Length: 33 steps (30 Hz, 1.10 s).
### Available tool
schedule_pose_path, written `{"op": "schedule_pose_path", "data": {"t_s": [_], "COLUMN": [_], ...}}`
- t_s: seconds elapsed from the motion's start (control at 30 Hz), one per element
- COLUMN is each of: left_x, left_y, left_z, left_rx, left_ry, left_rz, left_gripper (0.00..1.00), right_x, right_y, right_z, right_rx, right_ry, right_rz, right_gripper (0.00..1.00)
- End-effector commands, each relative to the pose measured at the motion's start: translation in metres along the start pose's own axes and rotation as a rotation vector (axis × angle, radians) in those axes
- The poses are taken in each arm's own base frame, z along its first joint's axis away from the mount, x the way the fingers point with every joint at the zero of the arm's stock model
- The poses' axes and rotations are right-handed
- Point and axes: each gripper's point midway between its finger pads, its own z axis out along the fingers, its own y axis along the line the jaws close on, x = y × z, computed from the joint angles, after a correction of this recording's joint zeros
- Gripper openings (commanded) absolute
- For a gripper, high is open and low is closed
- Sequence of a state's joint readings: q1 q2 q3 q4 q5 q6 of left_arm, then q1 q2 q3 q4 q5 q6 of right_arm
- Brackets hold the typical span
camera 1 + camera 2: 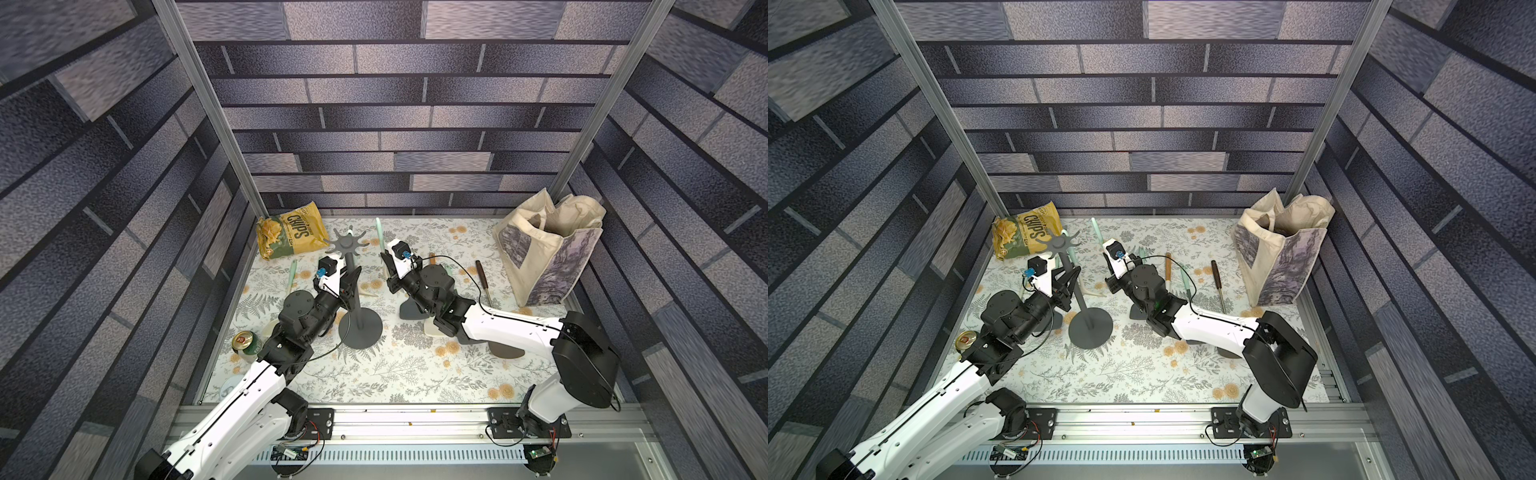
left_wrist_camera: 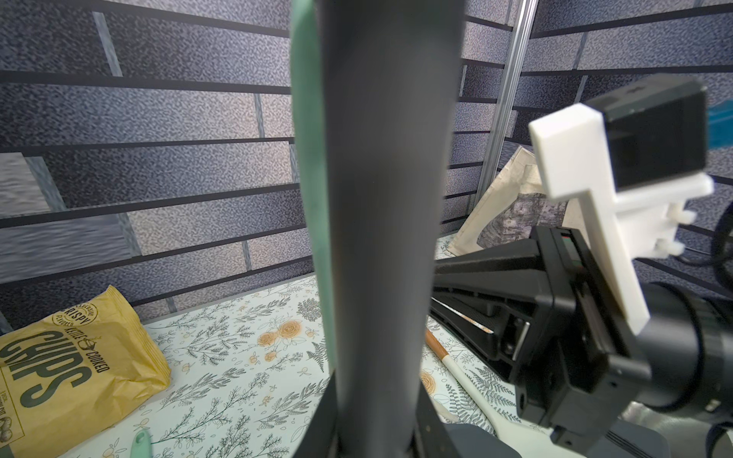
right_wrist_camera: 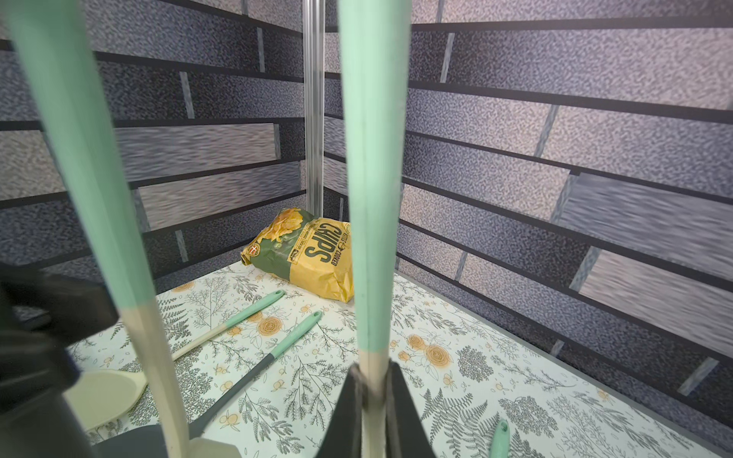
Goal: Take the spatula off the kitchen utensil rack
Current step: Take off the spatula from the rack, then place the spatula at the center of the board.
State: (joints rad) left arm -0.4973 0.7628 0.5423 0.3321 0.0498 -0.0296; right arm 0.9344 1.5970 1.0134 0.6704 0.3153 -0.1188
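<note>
So the rack [image 1: 346, 246] stands a bit left of the middle of the surface [image 1: 374, 374], round base flat down, pole upright. The left gripper [image 2: 377, 396] has its jaws pinched narrow round the pole, partway up. The right gripper [image 3: 373, 368] has its jaws clamped tight on the spatula [image 3: 373, 198], right where the mint handle turns cream. The spatula stands upright just beside the rack's crown, on the side toward the right edge. Its handle tip looks clear of the hooks, and its head is hidden behind the arm. Another mint handle [image 2: 309, 158] sits close against the pole. Chip bag [image 1: 291, 235] in the back left corner, tote bag [image 1: 548, 249] back right, a can [image 1: 245, 343] at the left edge, plus a few loose utensils [image 3: 222, 329] lying flat.
</note>
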Motion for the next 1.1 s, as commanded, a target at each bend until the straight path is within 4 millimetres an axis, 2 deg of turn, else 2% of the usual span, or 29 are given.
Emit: {"op": "schedule_pose_path", "data": {"t_s": [0.0,0.03,0.07,0.33,0.5,0.63,0.9,0.97,1.07], "left_x": [0.015,0.015,0.015,0.017,0.018,0.019,0.018,0.017,0.017], "left_y": [0.002,0.002,0.003,0.003,0.004,0.004,0.004,0.003,0.003], "left_z": [0.0,0.0,-0.001,-0.004,-0.006,-0.006,-0.006,-0.006,-0.006], "left_rx": [-0.014,-0.016,-0.018,-0.021,-0.027,-0.027,-0.025,-0.024,-0.022], "left_ry": [0.062,0.06,0.06,0.062,0.06,0.067,0.07,0.067,0.072], "left_rz": [-0.009,-0.009,-0.009,-0.01,-0.005,0.0,0.002,0.002,0.001], "left_gripper": [0.09,0.09,0.09,0.09,0.09,0.1,0.1,0.1,0.1], "right_x": [-0.015,-0.012,-0.026,-0.029,-0.028,-0.017,0.008,0.029,0.047], "right_y": [-0.021,-0.022,-0.025,-0.034,-0.049,-0.059,-0.059,-0.057,-0.053], "right_z": [0.002,0.003,0.006,0.027,0.041,0.051,0.078,0.089,0.097], "right_rx": [0.095,0.099,0.105,0.107,0.119,0.118,0.089,0.091,0.08], "right_ry": [-0.013,-0.003,-0.028,0.117,0.267,0.413,0.589,0.627,0.67], "right_rz": [0.071,0.082,0.106,0.189,0.231,0.262,0.373,0.398,0.429], "right_gripper": [0.0,0.0,0.0,0.0,0.0,0.0,0.0,0.0,0.0]}}
